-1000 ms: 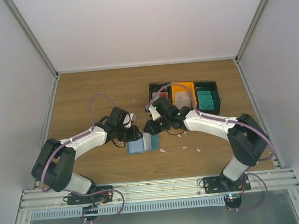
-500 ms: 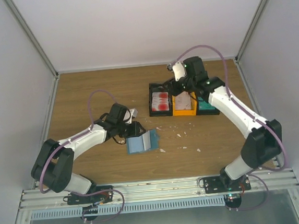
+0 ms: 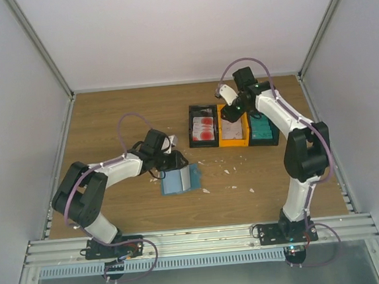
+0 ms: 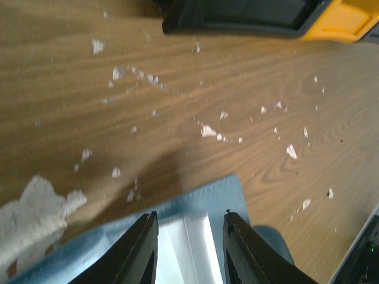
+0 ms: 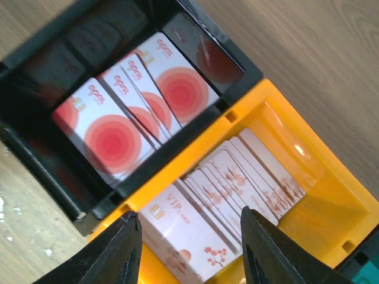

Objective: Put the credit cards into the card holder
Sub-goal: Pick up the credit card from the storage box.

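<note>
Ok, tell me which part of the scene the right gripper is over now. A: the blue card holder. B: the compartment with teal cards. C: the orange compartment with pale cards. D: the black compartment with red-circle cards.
C: in the right wrist view the right gripper has its fingers spread above the pale cards in the orange compartment, with the red-circle cards off to one side.

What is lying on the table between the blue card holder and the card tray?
Only small white scraps on the wooden table lie between the card holder and the tray. The left wrist view shows this best.
</note>
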`<state>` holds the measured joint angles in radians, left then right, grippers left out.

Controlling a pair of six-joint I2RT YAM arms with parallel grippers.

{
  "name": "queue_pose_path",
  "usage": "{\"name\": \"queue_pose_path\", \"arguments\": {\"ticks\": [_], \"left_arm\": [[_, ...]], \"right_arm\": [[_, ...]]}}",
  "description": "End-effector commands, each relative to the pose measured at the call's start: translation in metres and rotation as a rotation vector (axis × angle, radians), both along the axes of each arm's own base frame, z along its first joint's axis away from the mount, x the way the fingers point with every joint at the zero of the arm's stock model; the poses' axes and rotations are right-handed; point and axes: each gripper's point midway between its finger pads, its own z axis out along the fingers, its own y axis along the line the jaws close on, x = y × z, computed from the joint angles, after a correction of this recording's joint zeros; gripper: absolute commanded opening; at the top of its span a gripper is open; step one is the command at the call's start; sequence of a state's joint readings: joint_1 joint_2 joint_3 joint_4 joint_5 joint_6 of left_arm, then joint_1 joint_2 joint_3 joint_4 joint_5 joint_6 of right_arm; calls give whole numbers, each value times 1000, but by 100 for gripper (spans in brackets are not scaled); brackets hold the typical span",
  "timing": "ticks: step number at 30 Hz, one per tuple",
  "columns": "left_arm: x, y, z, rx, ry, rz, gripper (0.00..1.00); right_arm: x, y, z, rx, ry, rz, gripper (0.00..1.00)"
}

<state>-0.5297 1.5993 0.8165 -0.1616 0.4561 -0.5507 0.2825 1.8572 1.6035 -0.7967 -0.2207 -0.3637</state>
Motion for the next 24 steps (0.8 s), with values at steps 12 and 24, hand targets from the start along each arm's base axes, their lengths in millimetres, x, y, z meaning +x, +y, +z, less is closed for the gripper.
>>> {"name": "queue_pose_path", "arguments": {"ticks": [12, 24], "left_arm": [[85, -35, 13, -112, -181, 124, 48], [95, -29, -12, -43, -124, 191, 29]], "right_arm": [[17, 82, -22, -1, 19, 293, 47], [23, 105, -102, -156, 126, 382, 41]]}}
